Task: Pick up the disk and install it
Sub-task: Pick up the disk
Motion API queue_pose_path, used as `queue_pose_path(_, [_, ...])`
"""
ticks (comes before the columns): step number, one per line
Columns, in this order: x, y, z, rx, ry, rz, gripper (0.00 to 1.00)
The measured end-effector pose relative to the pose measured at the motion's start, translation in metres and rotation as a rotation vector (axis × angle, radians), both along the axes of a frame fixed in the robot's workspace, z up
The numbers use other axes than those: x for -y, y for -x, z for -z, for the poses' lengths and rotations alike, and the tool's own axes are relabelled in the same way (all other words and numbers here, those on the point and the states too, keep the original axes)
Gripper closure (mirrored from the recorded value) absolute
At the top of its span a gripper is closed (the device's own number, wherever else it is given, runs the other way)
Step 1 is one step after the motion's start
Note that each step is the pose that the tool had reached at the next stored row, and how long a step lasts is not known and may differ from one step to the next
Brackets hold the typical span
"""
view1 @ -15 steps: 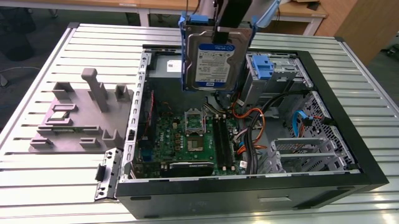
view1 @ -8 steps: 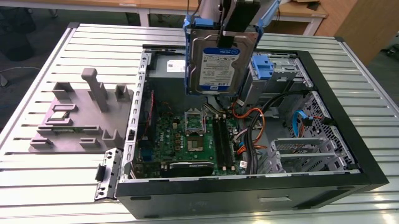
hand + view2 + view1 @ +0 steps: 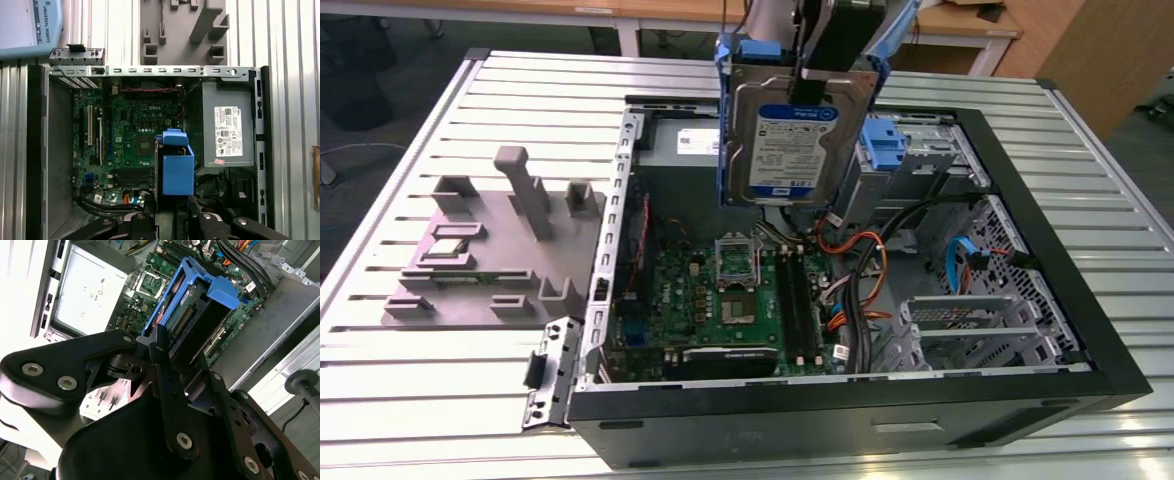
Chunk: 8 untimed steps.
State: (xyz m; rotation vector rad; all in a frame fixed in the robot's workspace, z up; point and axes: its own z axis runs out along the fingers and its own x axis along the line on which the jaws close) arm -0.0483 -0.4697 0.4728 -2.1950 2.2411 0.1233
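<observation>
The disk [image 3: 790, 140] hangs upright in the air above the open computer case [image 3: 1067, 300], over its far middle. It is silver with a white-and-blue label and blue rails along its edges. My gripper [image 3: 831, 82] comes down from above and is shut on the disk's top edge. In the second wrist view the blue carrier [image 3: 200, 295] sticks out past the black fingers [image 3: 161, 352], with the motherboard beyond it. In the first wrist view the disk's blue carrier [image 3: 177, 170] sits over the motherboard, next to the power supply.
The case lies open on a slatted metal table [image 3: 440, 400]. Inside are the green motherboard [image 3: 720, 300], loose cables [image 3: 867, 290], a grey power supply [image 3: 227, 130] and a drive cage with a blue bracket [image 3: 891, 140]. A grey parts fixture [image 3: 494, 240] lies at the exterior view's left.
</observation>
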Motion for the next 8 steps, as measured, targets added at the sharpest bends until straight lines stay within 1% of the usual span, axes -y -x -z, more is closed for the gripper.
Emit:
queue_pose_path(3, [0.0001,-0.0001,-0.0051,-0.0017,-0.0001,0.0,0.65])
queue_pose_path(8, [0.0001,-0.0002,-0.0057,-0.0025,0.0,0.0,0.65])
